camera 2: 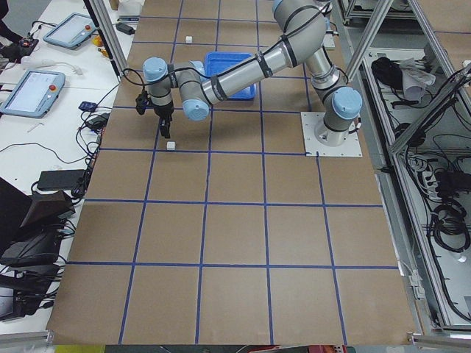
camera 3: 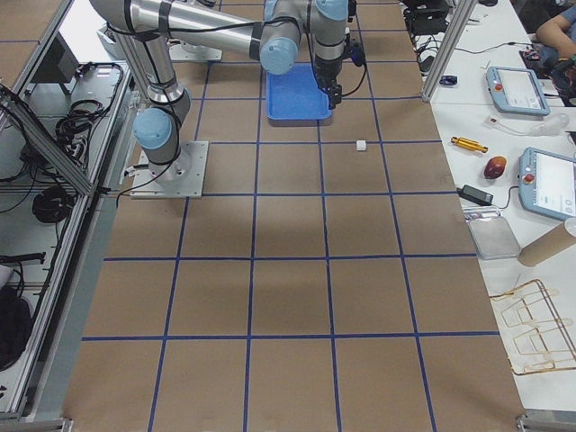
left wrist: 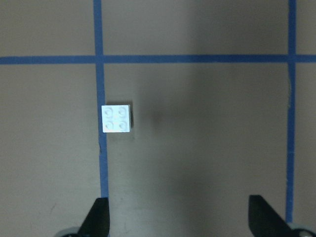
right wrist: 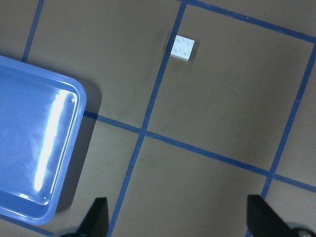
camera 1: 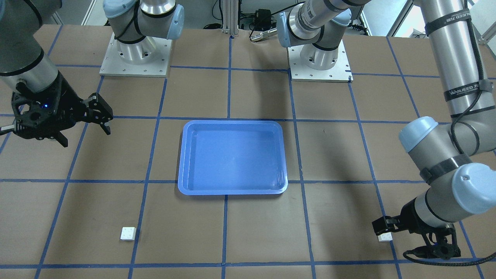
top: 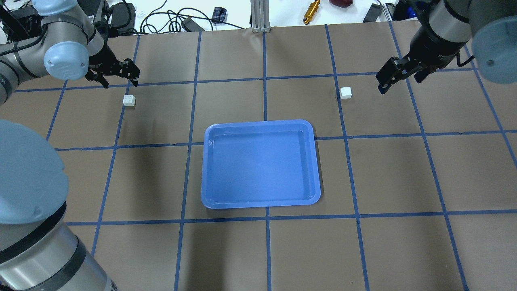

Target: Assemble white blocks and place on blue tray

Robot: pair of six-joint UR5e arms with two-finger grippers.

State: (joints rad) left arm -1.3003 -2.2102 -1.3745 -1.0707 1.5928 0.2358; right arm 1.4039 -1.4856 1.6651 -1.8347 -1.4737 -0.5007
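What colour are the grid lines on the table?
The grid lines are blue, clearest in the overhead view.

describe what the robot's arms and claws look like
Silver-grey tubular arms with pale blue joint caps. The left arm carries a black cable under black straps marked WANJEED. The left claw and right claw are black, two-fingered.

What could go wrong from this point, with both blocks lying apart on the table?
1. In the left wrist view the left block sits off-centre, near one finger of the open left pincer; a straight descent might knock it rather than grip it.
2. The right block lies far ahead of the open right pincer, so that reach needs a bigger correction.
3. Both blocks are tiny; a skewed grip could spoil joining them before the tray.
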